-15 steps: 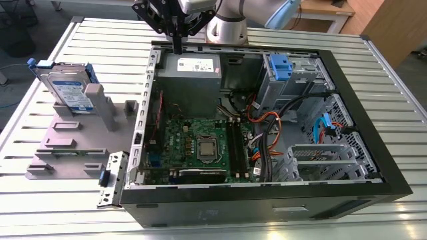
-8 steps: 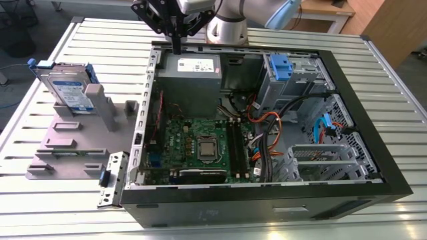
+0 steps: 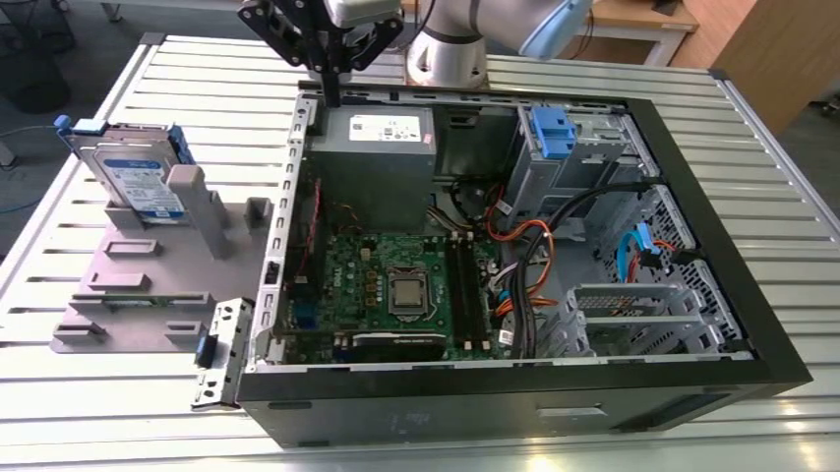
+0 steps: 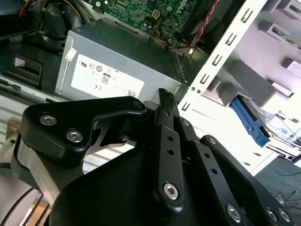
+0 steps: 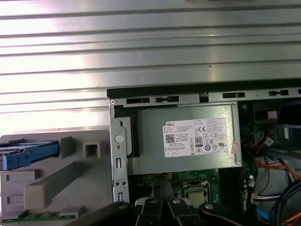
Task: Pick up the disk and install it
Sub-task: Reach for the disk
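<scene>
The disk (image 3: 136, 180) is a silver drive with a white-and-blue label and a blue carrier frame. It stands tilted on edge in a grey fixture (image 3: 145, 285) at the exterior view's left, outside the computer case. Its blue frame also shows in both wrist views (image 4: 249, 120) (image 5: 28, 153). My gripper (image 3: 329, 87) hangs over the case's back left corner, by the power supply, well away from the disk. Its black fingers (image 4: 162, 101) are pressed together and hold nothing. The finger links (image 5: 159, 205) also show in the first wrist view.
The open computer case (image 3: 735, 246) lies on a slatted metal table (image 3: 197, 79). Inside are the grey power supply (image 3: 374, 147), the green motherboard (image 3: 393, 285), cables and a drive bay with a blue latch (image 3: 552, 133). A loose metal bracket (image 3: 220, 349) leans at the case's near left corner.
</scene>
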Robot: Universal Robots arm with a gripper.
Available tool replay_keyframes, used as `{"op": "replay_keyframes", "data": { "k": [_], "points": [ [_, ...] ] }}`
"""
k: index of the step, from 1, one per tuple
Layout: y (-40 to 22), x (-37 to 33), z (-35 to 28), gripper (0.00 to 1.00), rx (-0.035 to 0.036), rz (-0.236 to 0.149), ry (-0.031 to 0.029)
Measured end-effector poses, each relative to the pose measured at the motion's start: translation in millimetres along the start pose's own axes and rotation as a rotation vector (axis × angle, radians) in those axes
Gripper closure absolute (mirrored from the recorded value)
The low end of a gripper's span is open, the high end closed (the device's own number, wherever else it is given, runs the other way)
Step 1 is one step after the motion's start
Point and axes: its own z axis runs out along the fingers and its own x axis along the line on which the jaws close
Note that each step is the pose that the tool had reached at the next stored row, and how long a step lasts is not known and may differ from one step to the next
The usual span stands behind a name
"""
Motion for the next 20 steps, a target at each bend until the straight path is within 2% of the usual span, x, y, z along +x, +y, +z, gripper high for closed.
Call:
{"op": "replay_keyframes", "data": {
  "k": [13,16,20],
  "points": [
    [-1.9,25.0,0.3,0.89,-0.0001,0.000,-0.0001],
    [-2.2,28.5,0.3,0.89,-0.0001,0.000,-0.0001],
    [-2.3,29.5,0.3,0.89,-0.0001,0.000,0.0000]
  ]
}}
